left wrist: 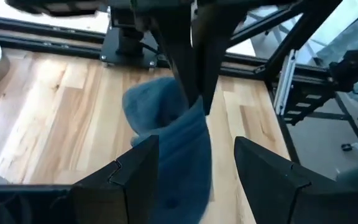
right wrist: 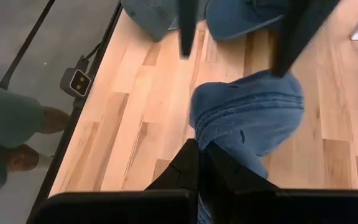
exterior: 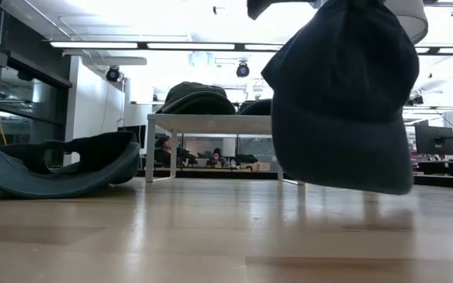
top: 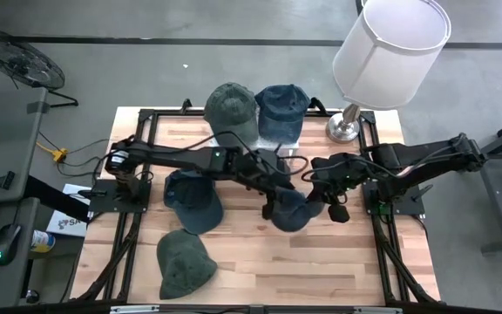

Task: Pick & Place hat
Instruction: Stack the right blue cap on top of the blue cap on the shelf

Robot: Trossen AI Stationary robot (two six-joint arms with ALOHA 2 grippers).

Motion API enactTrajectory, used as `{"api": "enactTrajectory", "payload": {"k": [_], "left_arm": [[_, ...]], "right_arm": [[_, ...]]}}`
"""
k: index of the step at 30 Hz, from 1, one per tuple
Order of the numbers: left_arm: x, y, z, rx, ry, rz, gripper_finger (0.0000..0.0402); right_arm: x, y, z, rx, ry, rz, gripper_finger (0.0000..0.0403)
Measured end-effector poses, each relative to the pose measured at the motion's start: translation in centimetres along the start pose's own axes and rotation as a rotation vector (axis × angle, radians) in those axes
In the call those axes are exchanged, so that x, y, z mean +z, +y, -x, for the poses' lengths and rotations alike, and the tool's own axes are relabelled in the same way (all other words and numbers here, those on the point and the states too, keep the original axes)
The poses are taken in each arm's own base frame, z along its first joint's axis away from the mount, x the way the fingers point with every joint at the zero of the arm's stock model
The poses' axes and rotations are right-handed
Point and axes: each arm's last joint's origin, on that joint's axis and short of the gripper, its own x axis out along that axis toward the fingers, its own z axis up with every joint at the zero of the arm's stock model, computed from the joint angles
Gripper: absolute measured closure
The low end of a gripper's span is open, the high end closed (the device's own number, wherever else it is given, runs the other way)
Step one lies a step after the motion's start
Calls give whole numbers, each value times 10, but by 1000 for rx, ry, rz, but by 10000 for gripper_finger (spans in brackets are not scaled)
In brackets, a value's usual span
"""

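**Blue hat held up over the table's middle**

Here the wooden table (top: 260, 262) fills the floor between two dark frames, and a white-shaded lamp (top: 389, 48) stands at its far right corner. Both arms reach in toward the centre. Five hats are about: a green one (top: 231, 108) and a blue one (top: 281, 112) side by side at the far edge, a dark blue one (top: 192, 201) left of centre, another green one (top: 183, 263) near the front left, and the held blue hat (top: 293, 208) right of centre.

That held hat hangs clear of the boards, as the low view shows a gap under its brim. The right gripper (right wrist: 197, 163) has its fingers pressed together on the hat's cloth from the right. The left gripper (left wrist: 194, 162) sits just beside it on the left, its fingers spread apart with the blue cloth hanging between them, not pinched.
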Motion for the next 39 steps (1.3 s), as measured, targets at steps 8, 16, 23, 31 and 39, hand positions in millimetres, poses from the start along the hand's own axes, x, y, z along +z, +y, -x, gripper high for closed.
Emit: {"api": "enactTrajectory", "payload": {"k": [8,16,23,31,39], "left_arm": [[-1,2,-5,18,-3,-70,195],[-1,2,-5,27,-12,-131,195],[3,1,-5,-2,-42,-134,195],[2,-2,-5,-80,-28,-154,195],[-2,-1,-10,-72,-3,-151,195]], "right_arm": [[-1,1,0,30,14,39,402],[2,1,0,37,-14,60,402],[6,2,0,40,-56,70,402],[7,1,0,13,-72,81,402],[13,2,1,26,-135,91,402]]}}
